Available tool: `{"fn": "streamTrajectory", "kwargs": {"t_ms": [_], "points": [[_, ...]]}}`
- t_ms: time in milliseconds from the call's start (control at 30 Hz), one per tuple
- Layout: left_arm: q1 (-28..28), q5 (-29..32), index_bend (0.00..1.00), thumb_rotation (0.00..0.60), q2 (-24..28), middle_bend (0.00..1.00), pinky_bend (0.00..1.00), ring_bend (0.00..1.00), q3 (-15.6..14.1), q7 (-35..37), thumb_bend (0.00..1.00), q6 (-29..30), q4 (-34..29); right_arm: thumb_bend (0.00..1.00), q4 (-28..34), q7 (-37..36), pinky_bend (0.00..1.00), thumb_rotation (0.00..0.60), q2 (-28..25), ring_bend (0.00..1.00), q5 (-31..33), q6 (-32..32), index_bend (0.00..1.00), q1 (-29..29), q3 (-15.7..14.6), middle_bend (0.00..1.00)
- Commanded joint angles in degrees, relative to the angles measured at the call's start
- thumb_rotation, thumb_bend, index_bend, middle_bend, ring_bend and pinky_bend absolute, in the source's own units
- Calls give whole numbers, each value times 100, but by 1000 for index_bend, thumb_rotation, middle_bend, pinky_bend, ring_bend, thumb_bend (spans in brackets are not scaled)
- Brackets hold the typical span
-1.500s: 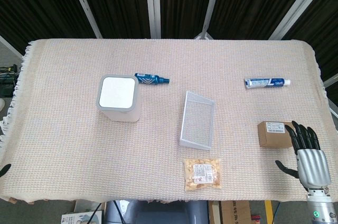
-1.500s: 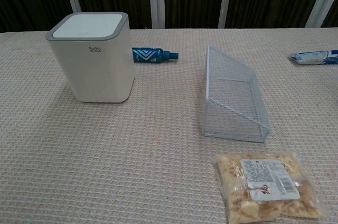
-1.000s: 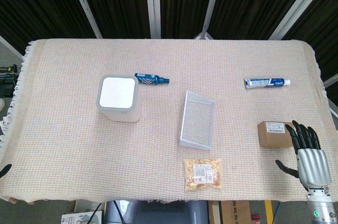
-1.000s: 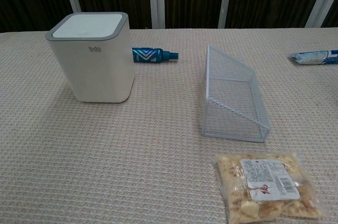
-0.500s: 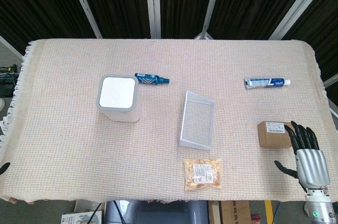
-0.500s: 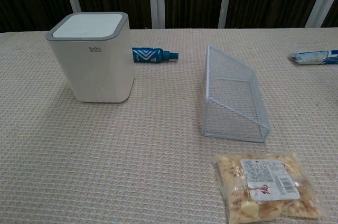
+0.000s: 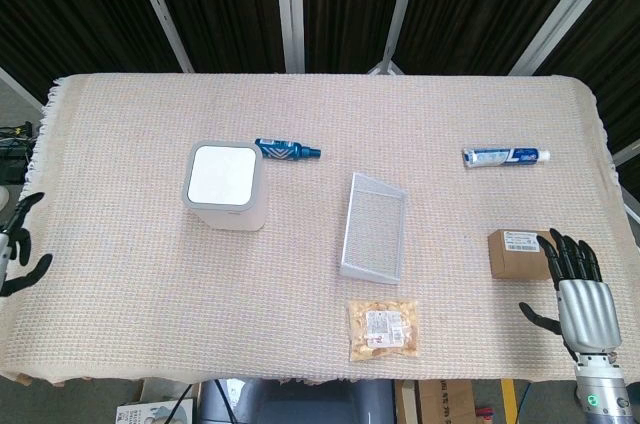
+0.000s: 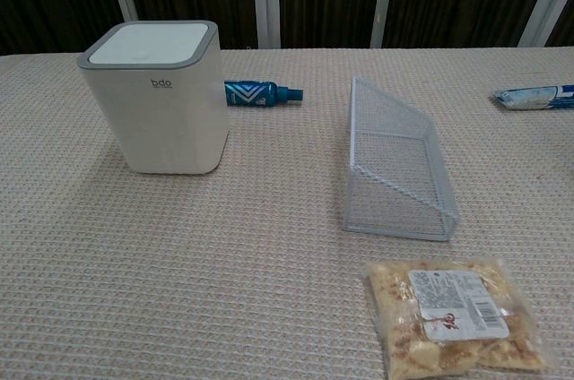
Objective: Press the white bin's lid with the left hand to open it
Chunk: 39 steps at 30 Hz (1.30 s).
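Observation:
The white bin (image 7: 226, 187) (image 8: 157, 98) stands on the left half of the table, its grey-rimmed lid (image 7: 222, 175) flat and closed. My left hand (image 7: 17, 245) shows at the far left edge of the head view, fingers spread, holding nothing, well left of the bin. My right hand (image 7: 577, 294) hovers at the table's front right corner, fingers apart and empty. Neither hand appears in the chest view.
A blue tube (image 7: 286, 151) lies just behind the bin. A wire mesh basket (image 7: 374, 226) sits mid-table with a snack bag (image 7: 382, 330) in front of it. A toothpaste tube (image 7: 505, 156) and a cardboard box (image 7: 520, 253) lie on the right.
My left hand has risen into the head view at the left edge, where only a dark tip showed before. The right hand stayed about where it was. The bin and other objects have not moved.

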<state>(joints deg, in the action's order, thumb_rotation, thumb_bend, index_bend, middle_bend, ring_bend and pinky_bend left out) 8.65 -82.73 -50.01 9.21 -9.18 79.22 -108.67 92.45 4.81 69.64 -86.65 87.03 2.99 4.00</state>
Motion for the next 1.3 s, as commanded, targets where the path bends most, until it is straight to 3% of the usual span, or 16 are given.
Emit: {"fn": "streamTrajectory", "kwargs": {"t_ms": [33, 133, 367, 500, 633, 1033, 1300], "points": [[648, 358, 132, 600, 375, 838, 649, 734, 258, -581, 587, -872, -626, 141, 1, 59, 0, 600, 9, 29, 12, -19, 120, 5, -9, 0], [1037, 722, 135, 600, 594, 868, 664, 762, 382, -606, 664, -1510, -976, 142, 10, 102, 0, 600, 11, 29, 27, -26, 120, 7, -5, 0], [1903, 1699, 152, 600, 1055, 882, 669, 770, 610, -788, 726, -2798, -1533, 142, 6, 113, 0, 600, 20, 29, 43, -27, 126, 9, 1, 0], [2311, 2220, 158, 600, 1110, 882, 669, 770, 682, -928, 736, -3242, -1606, 141, -2, 110, 0, 600, 26, 29, 45, -34, 126, 12, -1, 0], [2997, 3139, 158, 600, 1002, 881, 669, 770, 676, -1406, 737, -3663, -1531, 142, -14, 135, 0, 600, 40, 29, 59, -48, 126, 19, 2, 0], [4139, 4756, 158, 600, 198, 881, 669, 770, 212, -2699, 737, -3159, -1452, 142, -79, 107, 0, 600, 68, 29, 116, -120, 126, 46, 11, 0], [4732, 5489, 158, 600, -353, 881, 669, 770, -12, -3175, 734, -2854, -1267, 141, -108, 81, 0, 600, 69, 29, 137, -96, 126, 40, 30, 0]]}}
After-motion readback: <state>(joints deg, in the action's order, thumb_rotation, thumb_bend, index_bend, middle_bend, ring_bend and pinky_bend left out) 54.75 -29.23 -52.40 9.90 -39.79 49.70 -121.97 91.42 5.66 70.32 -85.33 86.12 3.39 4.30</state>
